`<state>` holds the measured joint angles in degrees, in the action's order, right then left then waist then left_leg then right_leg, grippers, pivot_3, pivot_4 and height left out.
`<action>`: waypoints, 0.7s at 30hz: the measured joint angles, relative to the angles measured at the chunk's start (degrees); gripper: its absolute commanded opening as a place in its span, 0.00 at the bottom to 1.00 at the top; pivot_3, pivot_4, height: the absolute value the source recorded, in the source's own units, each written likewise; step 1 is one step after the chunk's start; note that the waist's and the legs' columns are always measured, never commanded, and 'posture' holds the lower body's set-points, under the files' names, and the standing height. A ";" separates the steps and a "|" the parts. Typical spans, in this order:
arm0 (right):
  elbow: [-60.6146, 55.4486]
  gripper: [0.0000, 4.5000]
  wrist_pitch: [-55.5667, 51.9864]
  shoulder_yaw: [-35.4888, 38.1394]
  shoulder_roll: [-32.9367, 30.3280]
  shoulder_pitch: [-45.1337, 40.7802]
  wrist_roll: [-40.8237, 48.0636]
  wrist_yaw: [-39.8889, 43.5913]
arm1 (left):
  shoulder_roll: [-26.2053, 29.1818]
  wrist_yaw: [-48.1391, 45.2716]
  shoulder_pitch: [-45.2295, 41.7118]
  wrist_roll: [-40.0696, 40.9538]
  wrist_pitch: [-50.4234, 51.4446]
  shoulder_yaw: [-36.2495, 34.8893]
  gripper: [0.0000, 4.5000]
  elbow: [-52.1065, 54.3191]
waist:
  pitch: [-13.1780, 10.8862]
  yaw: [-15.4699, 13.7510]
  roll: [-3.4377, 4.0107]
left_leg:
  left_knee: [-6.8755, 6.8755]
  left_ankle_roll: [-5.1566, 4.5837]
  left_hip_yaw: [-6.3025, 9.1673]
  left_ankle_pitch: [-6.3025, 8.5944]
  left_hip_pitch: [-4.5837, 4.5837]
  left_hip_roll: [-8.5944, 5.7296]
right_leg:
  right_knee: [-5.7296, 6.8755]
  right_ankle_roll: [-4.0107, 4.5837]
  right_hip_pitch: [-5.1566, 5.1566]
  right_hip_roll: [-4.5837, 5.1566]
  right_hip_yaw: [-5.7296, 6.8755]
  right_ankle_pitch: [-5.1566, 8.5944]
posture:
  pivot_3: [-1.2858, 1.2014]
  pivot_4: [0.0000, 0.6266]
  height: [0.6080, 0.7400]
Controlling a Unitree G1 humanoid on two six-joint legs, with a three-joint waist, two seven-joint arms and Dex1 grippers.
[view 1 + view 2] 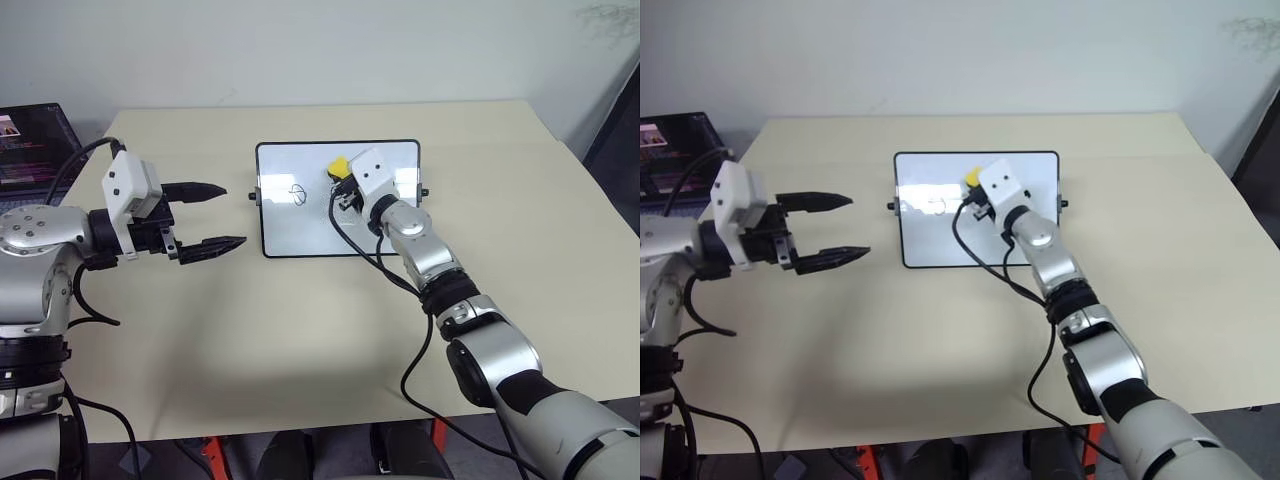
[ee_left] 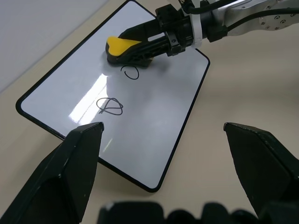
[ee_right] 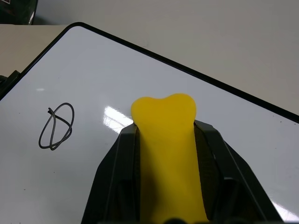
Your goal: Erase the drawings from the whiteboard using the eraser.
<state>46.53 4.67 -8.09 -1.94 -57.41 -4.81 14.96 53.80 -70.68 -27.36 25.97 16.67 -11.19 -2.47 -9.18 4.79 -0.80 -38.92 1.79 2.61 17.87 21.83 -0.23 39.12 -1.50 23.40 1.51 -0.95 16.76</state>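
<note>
Beige table [image 1: 300,330] carries the whiteboard [image 1: 300,235] at upper centre of the left eye view; the right gripper [image 1: 345,185], clamped on the yellow eraser [image 1: 339,165], sits on the board's right half, and the left gripper [image 1: 205,215] hangs open at left, clear of the board. Left wrist view: eraser pressed just above the circle [image 2: 131,72]; the crossed oval [image 2: 110,106] lies intact. Right wrist view: same oval, untouched. Wiping is under way; next, likely a sweep across both marks

Head pair high, wrists close; whiteboard [image 1: 300,225] shared.
</note>
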 measured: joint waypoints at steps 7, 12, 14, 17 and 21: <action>-1.91 0.28 -0.23 -0.95 0.71 3.66 -0.71 1.33 | 0.01 -0.02 -0.45 -0.01 0.31 0.02 1.00 0.00 | 0.00 0.00 0.00 | -0.01 0.00 -0.01 0.00 -0.01 0.00 | 0.01 0.00 0.00 0.00 -0.02 0.00 | 0.52 0.24 1.00; -4.96 0.28 -1.32 -1.15 0.60 6.07 -0.75 1.74 | 0.01 0.00 -0.46 -0.02 0.38 0.05 1.00 0.01 | 0.00 -0.01 0.00 | -0.01 0.01 0.02 -0.01 -0.01 0.00 | 0.05 0.00 0.00 0.00 0.00 0.00 | 0.52 0.24 1.00; -6.30 0.28 -1.85 -1.20 0.52 7.08 -0.76 2.02 | 0.01 0.01 -0.47 -0.02 0.38 0.06 1.00 0.01 | 0.00 -0.02 0.00 | -0.01 0.01 0.01 -0.01 -0.01 0.00 | 0.04 0.00 0.00 0.00 -0.01 0.00 | 0.52 0.24 1.00; -8.26 0.28 -3.16 -1.26 0.41 8.18 -0.78 2.15 | 0.00 0.00 -0.63 -0.02 0.38 0.23 1.00 0.00 | 0.00 -0.03 0.00 | -0.01 0.01 0.02 -0.01 -0.01 0.00 | 0.04 0.00 0.00 0.00 0.00 0.00 | 0.52 0.24 1.00; -13.36 0.28 -5.48 -1.80 -0.22 11.96 -0.79 2.55 | 0.00 -0.02 -1.36 -0.04 0.38 0.68 1.00 -0.03 | 0.00 -0.11 -0.01 | -0.01 0.00 0.02 0.00 0.00 -0.01 | 0.03 0.00 -0.01 0.01 -0.01 0.00 | 0.52 0.24 1.00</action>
<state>33.17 -0.80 -9.89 -2.16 -45.45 -5.59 17.51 53.80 -70.70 -28.72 25.93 17.05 -10.51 -2.50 -9.18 4.69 -0.80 -38.92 1.79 2.63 17.87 21.83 -0.24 39.15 -1.50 23.40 1.51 -0.96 16.76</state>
